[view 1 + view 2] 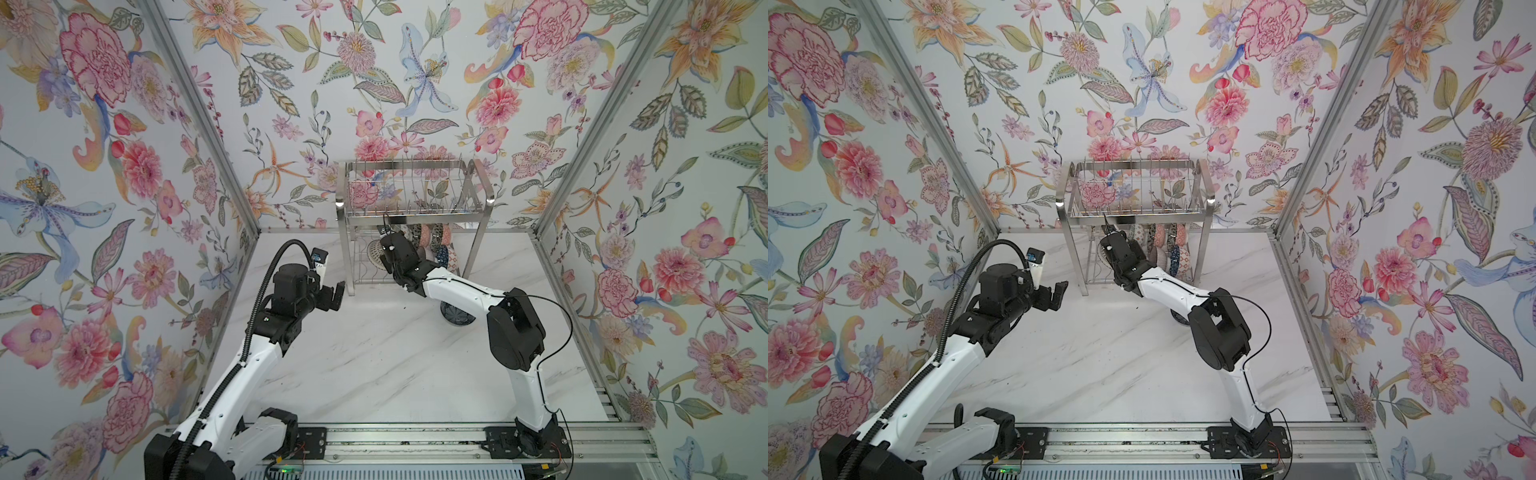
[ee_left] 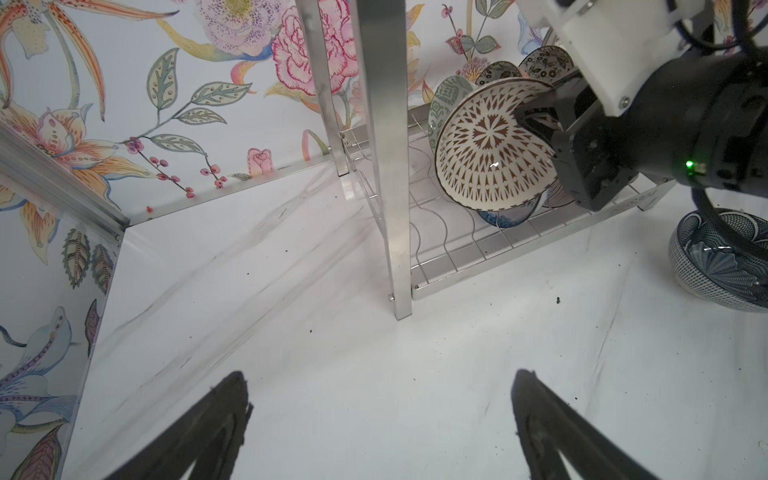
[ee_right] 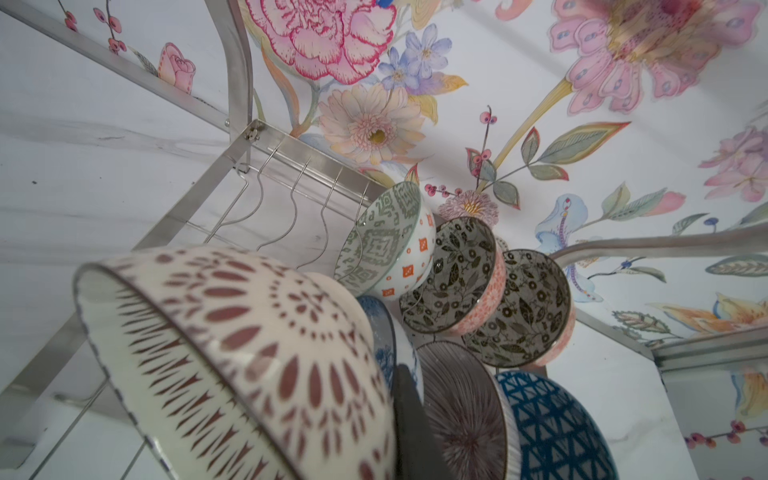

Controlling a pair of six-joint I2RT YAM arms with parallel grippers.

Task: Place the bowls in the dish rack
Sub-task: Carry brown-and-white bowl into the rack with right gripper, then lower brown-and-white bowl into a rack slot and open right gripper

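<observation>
While right hand (image 2: 534, 118) clamps brown-patterned bowl (image 2: 486, 145) rim inside dish rack (image 2: 386, 124) lower tier, left hand (image 2: 379, 382) gapes over bare tabletop (image 2: 623, 374).

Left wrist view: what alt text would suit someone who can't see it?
The right tool grips a cream-and-brown bowl by its rim, tipped on edge at the lower shelf of the dish rack beside other upright bowls. A dark blue bowl sits on the white table, and the left tool stands open in the foreground.

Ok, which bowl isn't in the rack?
The dark blue bowl with the white dotted outside, upright on the table beside the rack; all others stand on edge inside its lower shelf.
</observation>
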